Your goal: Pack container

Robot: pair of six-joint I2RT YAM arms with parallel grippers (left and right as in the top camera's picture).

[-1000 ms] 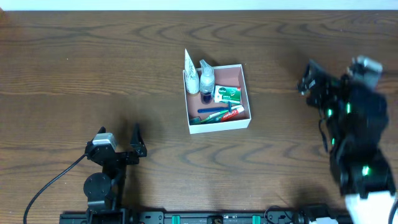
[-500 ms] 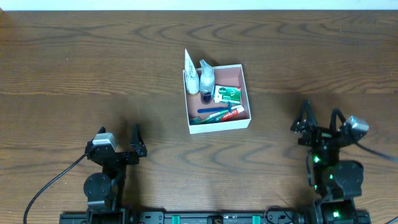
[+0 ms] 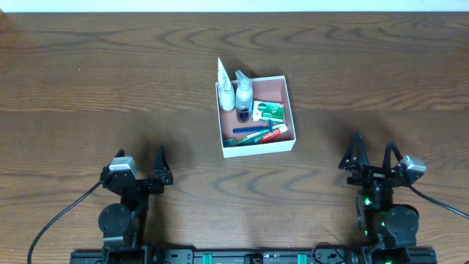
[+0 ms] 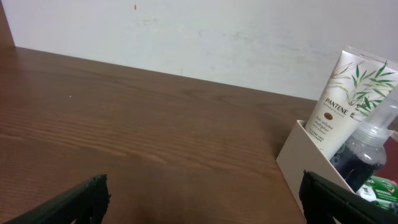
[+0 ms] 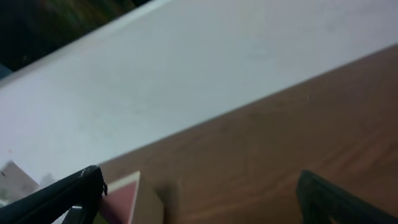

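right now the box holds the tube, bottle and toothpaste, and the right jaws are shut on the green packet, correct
Not quite. The right jaws stand open and hold nothing, raised over the table's near side, well away from the box. The green packet lies inside the box with the other items. The overhead view shows this. The rest of what you said is right.

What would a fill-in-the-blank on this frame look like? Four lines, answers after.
1. The tube in the container carries the brand name ____.
2. The container's inside is reddish-brown; its outer walls are ____.
3. The left gripper and the right gripper hold nothing, and both have their jaws ____.
4. In the left wrist view, the container sits at the ____ edge of the picture.

Missing words: Pantene; white; open; right.
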